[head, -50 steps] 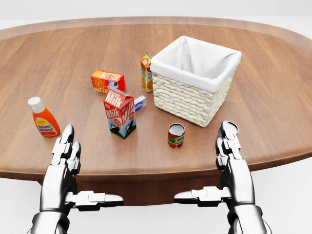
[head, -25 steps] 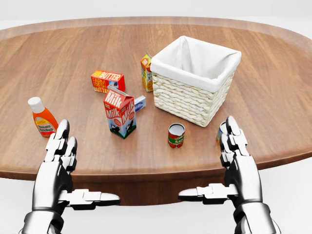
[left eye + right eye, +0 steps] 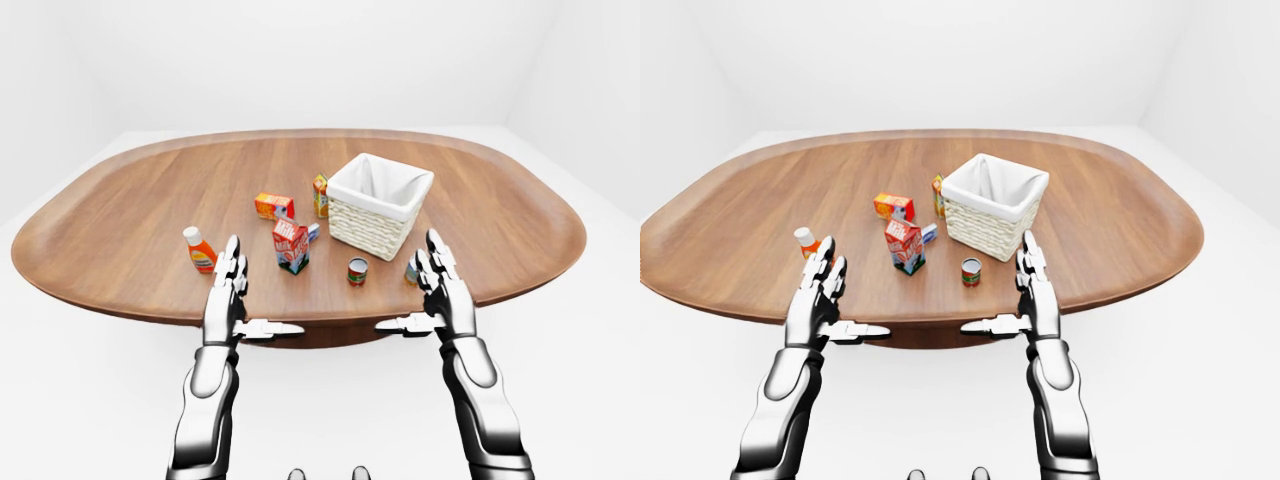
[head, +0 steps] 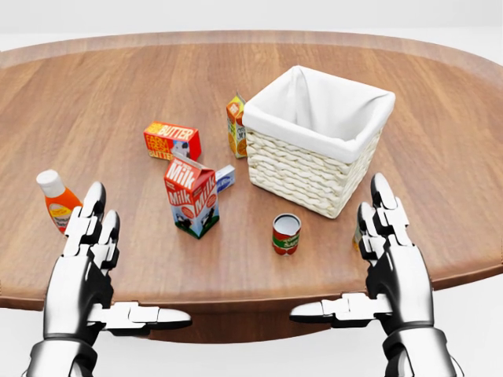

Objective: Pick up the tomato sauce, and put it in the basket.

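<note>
The tomato sauce is a small can with a red label and a green band. It stands upright on the wooden table, just below the basket in the head view. The basket is white wicker with a white cloth lining and looks empty. My left hand is open, at the table's near edge, to the left of the can. My right hand is open, to the right of the can and below the basket. Neither hand touches the can.
A milk carton stands left of the can. A butter box and an orange juice carton lie beyond it. An orange ketchup bottle stands by my left fingertips. Another small can is mostly hidden behind my right hand.
Both hands have risen and reached farther over the table edge. The left fingers now overlap the ketchup bottle. The view has shifted slightly. The can has not moved.
</note>
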